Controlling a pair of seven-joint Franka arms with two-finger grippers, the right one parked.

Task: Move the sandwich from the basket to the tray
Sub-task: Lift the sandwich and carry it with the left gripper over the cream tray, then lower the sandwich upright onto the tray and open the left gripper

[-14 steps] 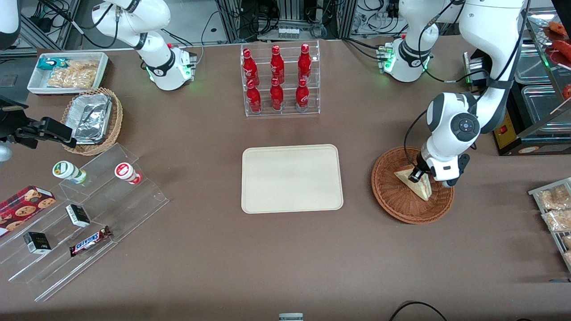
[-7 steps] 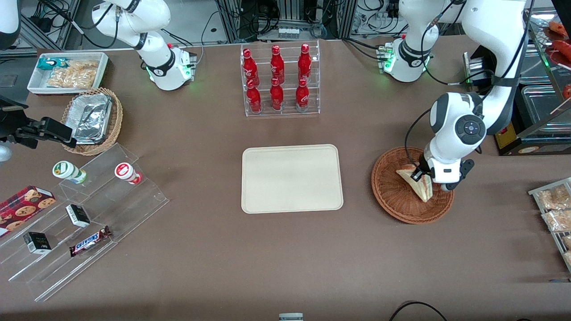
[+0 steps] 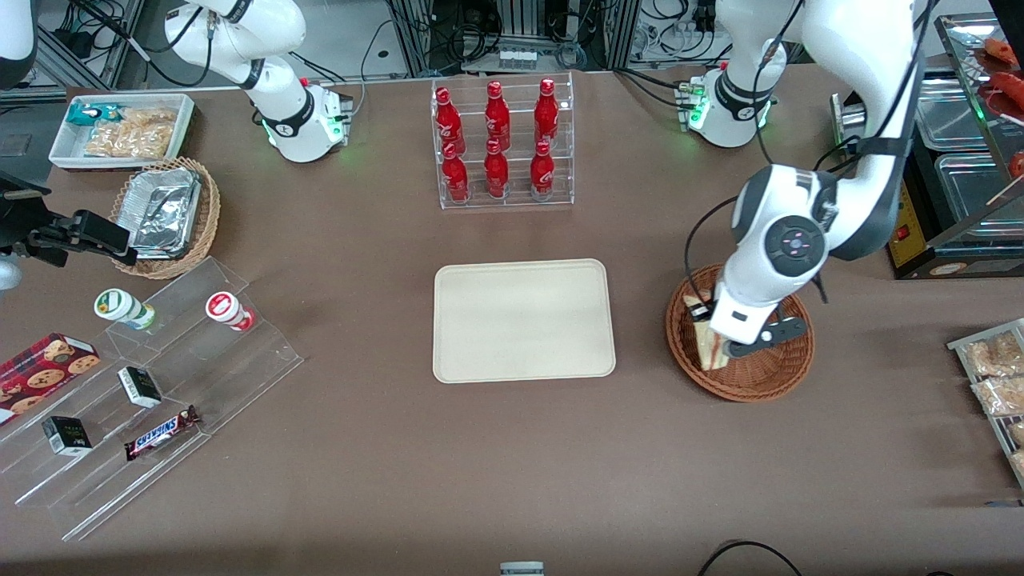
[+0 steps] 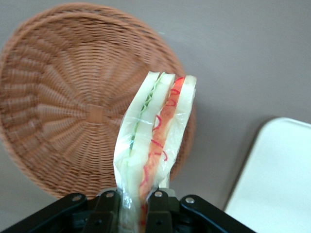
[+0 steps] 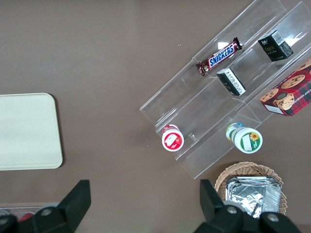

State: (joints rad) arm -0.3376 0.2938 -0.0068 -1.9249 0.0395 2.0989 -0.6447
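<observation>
My left gripper (image 3: 714,342) is shut on the sandwich (image 3: 705,344), a plastic-wrapped wedge of white bread with a red and green filling, and holds it lifted above the round reddish-brown basket (image 3: 768,376), at the rim nearest the tray. In the left wrist view the sandwich (image 4: 154,141) stands up from between the fingers (image 4: 161,208), with the basket (image 4: 63,111) below it and a corner of the tray (image 4: 277,184) beside it. The cream rectangular tray (image 3: 524,320) lies flat at mid-table with nothing on it.
A clear rack of red bottles (image 3: 500,144) stands farther from the front camera than the tray. Toward the parked arm's end are a tan basket with foil containers (image 3: 164,212), a white bin of snacks (image 3: 120,128) and clear stepped shelves (image 3: 152,384). Snack packets (image 3: 992,376) lie at the working arm's end.
The gripper has risen out of the basket with the sandwich in it and moved toward the tray, from the basket's middle to its tray-side rim. The wrist has turned.
</observation>
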